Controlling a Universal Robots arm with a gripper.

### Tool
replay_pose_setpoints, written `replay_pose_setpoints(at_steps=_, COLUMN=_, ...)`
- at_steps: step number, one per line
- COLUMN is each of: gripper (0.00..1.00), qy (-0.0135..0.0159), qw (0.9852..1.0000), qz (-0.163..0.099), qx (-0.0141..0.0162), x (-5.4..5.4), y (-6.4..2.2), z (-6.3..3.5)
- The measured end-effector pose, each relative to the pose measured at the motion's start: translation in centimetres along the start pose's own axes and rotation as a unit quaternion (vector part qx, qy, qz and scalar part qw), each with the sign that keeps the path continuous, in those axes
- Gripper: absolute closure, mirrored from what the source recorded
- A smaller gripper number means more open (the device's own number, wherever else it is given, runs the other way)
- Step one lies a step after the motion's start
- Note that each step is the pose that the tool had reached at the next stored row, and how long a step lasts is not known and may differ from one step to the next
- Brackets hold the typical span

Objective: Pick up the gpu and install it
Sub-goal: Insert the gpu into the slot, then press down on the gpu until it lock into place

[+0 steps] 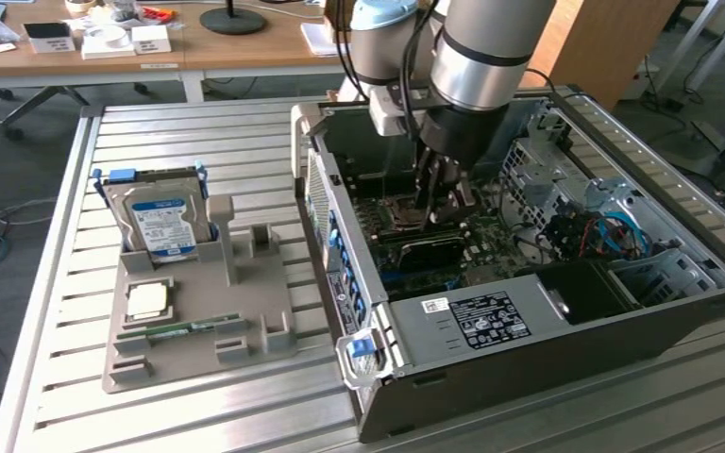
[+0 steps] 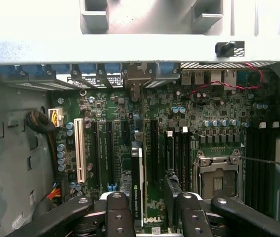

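On the slatted metal table (image 1: 211, 415), the arm reaches down into the computer case (image 1: 527, 330), end effector (image 2: 149, 207) partly open over the gpu (image 2: 137, 182).

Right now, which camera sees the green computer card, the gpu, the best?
The wrist view. There the gpu stands edge-on in the motherboard, between the fingers of the open end effector. In the exterior view it is just a dark slab inside the case, in front of the end effector.
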State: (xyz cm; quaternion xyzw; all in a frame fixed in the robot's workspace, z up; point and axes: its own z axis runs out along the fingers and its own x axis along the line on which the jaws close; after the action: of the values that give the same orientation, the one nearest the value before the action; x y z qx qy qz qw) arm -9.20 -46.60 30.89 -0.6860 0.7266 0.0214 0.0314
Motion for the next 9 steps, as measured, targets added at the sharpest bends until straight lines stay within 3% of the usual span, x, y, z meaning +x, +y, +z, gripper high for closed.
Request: replay_pose_setpoints(at_steps=9, gripper=0.60, qy=0.0000, qw=1.0000, qz=0.000, qx=-0.0007, x=-0.05, y=-0.36, z=-0.01)
